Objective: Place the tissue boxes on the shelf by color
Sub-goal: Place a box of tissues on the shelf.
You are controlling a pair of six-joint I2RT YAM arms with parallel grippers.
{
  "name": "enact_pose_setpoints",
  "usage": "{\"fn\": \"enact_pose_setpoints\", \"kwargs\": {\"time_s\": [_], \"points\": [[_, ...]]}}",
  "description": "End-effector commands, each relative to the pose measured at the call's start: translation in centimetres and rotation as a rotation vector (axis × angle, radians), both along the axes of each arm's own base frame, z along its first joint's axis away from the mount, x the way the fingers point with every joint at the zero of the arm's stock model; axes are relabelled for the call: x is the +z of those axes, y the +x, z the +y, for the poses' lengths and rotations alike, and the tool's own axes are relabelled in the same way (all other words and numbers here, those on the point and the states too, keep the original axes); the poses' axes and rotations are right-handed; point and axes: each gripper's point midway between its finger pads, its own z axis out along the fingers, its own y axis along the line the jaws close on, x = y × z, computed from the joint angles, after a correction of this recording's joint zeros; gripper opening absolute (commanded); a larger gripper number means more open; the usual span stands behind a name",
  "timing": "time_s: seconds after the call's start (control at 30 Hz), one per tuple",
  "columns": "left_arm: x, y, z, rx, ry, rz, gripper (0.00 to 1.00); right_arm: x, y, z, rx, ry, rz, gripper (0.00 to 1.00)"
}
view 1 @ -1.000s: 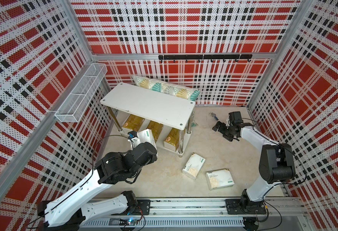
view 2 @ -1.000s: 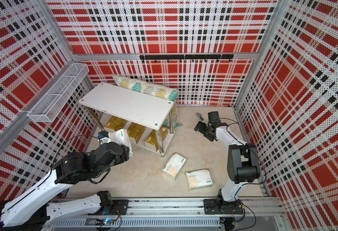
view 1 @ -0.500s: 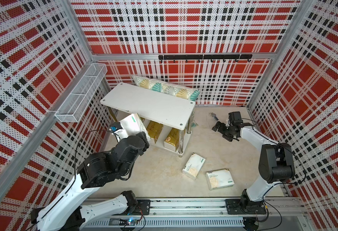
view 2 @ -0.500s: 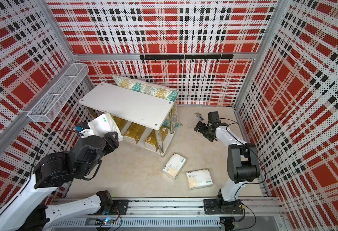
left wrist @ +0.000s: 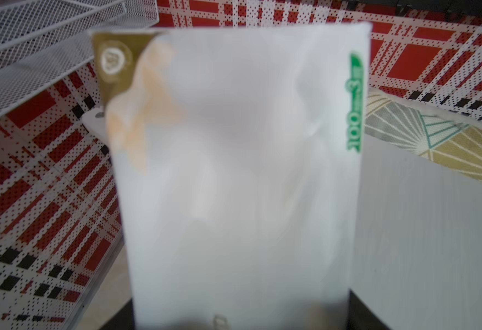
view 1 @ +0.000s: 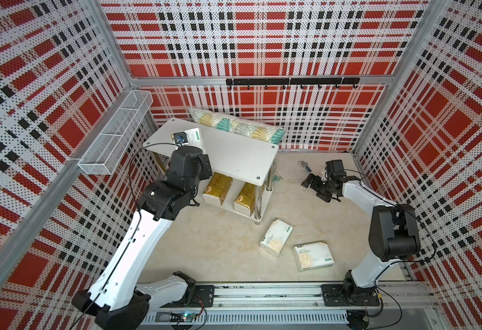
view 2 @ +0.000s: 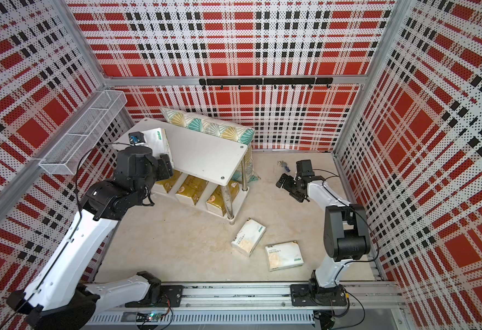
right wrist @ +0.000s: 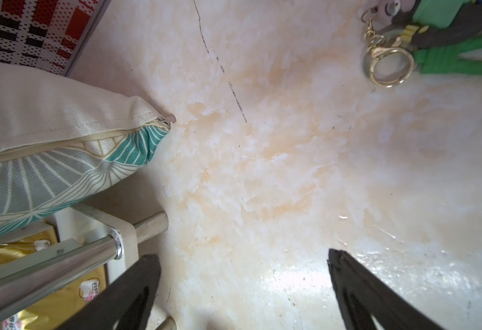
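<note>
**Left end effector** point(view 1: 185, 142): positioned over the 9 o'clock end of the low white two-tier shelf with chrome tube legs point(view 1: 234, 154). A white soft tissue pack with peach patch and green logo point(view 1: 200, 143) sits between its fingers and fills the left wrist view, out of focus. In both top views this pack is over the top tier at that same end. It cannot be told whether the fingers press the pack or stand free of it.

**Right end effector** point(right wrist: 240, 254): fingers wide apart and holding nothing. It is low over the beige marbled worktop point(view 1: 205, 251) at 3 o'clock of the shelf, well apart from every pack.

**Lower tier:** three shiny gold tissue packs point(view 2: 191, 190) stand side by side.

**Worktop:**
- The inner white pack point(view 1: 275, 237) lies flat at 5 o'clock of the shelf, near its corner leg.
- The outer white pack point(view 1: 312, 255) lies flat just beside the inner one, at its 4 o'clock.

**Surroundings:**
- A teal-and-gold patterned pillow point(view 1: 234, 128) leans behind the shelf at 12 o'clock.
- A white wire-mesh basket point(view 1: 117, 134) hangs on the wall at 10 o'clock.
- A gold key ring with green strap point(right wrist: 388, 63) lies near the right end effector.
</note>
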Motion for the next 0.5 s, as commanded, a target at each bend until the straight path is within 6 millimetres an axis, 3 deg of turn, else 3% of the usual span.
{"fn": "enact_pose_setpoints", "kwargs": {"time_s": [0.0,0.1,0.23,0.47], "points": [[5.0,1.5,0.1,-0.131,0.082,-0.121,0.74,-1.1,-0.5,0.7,0.017,0.007,0.022,1.00],[5.2,3.5,1.9,-0.137,0.100,-0.089,0.74,-1.4,-0.9,1.0,0.016,0.018,0.031,1.00],[3.9,5.7,3.8,-0.164,0.100,-0.041,0.74,-2.4,-1.6,1.5,0.021,0.020,0.050,1.00],[3.8,7.7,7.9,-0.163,0.096,-0.055,0.76,-3.3,-1.8,1.8,0.028,0.006,0.075,1.00]]}}
